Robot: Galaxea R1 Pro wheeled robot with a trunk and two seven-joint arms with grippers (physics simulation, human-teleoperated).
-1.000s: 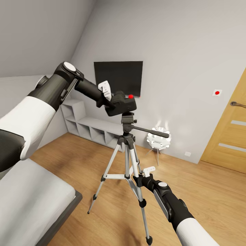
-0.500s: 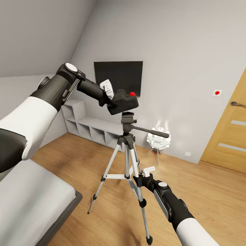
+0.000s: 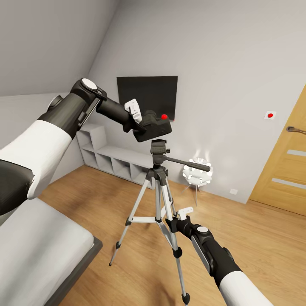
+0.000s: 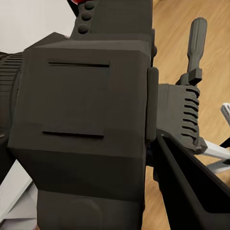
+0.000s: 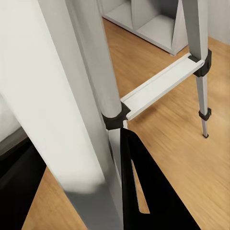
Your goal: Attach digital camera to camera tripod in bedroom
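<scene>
The black digital camera [image 3: 154,126], red dot on top, hangs just above the black pan head [image 3: 158,149] of the camera tripod [image 3: 158,191], tilted slightly. My left gripper [image 3: 142,123] is shut on its side; one black finger [image 3: 133,109] shows. The left wrist view has the camera [image 4: 81,120] close up, with the ribbed tripod head [image 4: 184,120] and its handle [image 4: 196,43] behind. My right gripper [image 3: 173,220] is shut around the tripod's front silver leg [image 5: 91,96], low down, with a black finger [image 5: 143,196] beside the leg.
A wall TV [image 3: 148,95] hangs behind the tripod, above a low white shelf unit [image 3: 112,160]. A white ball lamp [image 3: 197,173] stands behind the handle's outer end. The oak door [image 3: 284,170] is at the right, the bed [image 3: 38,250] at the lower left.
The left gripper has raised the camera a little and shifted it slightly right over the tripod head; it has held still for the last half second. The right arm has not moved.
</scene>
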